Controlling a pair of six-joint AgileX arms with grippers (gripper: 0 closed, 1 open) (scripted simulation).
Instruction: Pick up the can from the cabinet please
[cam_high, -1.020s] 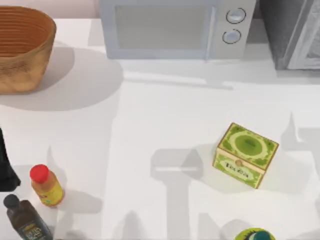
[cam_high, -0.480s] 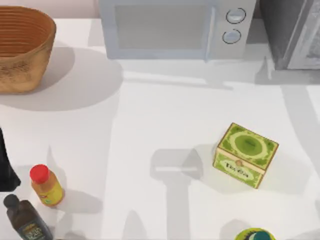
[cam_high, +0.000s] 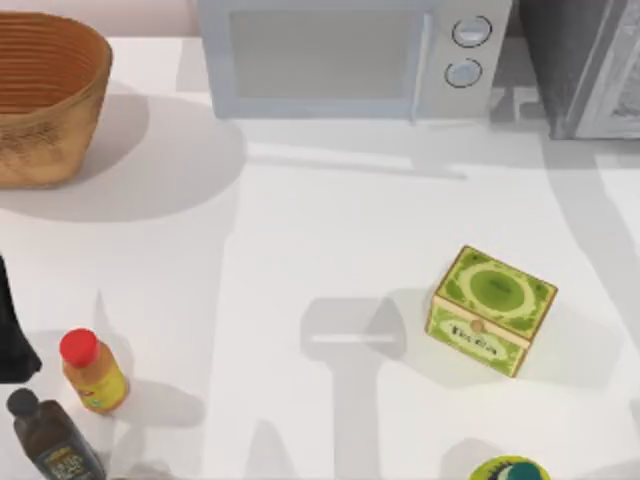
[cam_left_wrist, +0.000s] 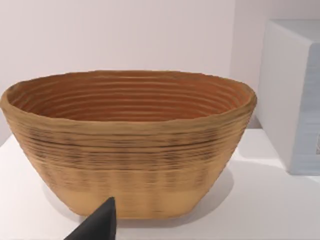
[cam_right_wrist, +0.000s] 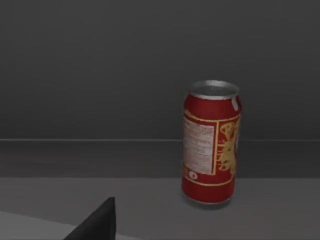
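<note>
Currently, the can (cam_right_wrist: 211, 145) is standing upright inside the dark grey cabinet (cam_right_wrist: 100, 75), on its floor near the back wall, as the right wrist view is showing; its silver top is facing up and its red side with the yellow print and white label panel is facing the camera. A dark tip of the right pincer (cam_right_wrist: 97, 222) is poking into that view, well apart from the can; whether that pincer is spread or pressed together cannot be told.

From above, the cabinet (cam_high: 585, 60) is sitting at the back right corner of the white tabletop (cam_high: 300, 250), just beside the microwave (cam_high: 350, 55).

The woven basket (cam_high: 45, 95) is sitting at the back left, and the left wrist view is looking into its ribbed interior (cam_left_wrist: 130, 100), with nothing visible inside. A dark tip of the left pincer (cam_left_wrist: 97, 225) is showing in front of the basket; its state cannot be told either.

The green tea box (cam_high: 491, 309) is lying lid closed at right of centre. An orange bottle with a red cap (cam_high: 92, 372) and a dark bottle (cam_high: 50, 440) are standing close together at front left.
</note>
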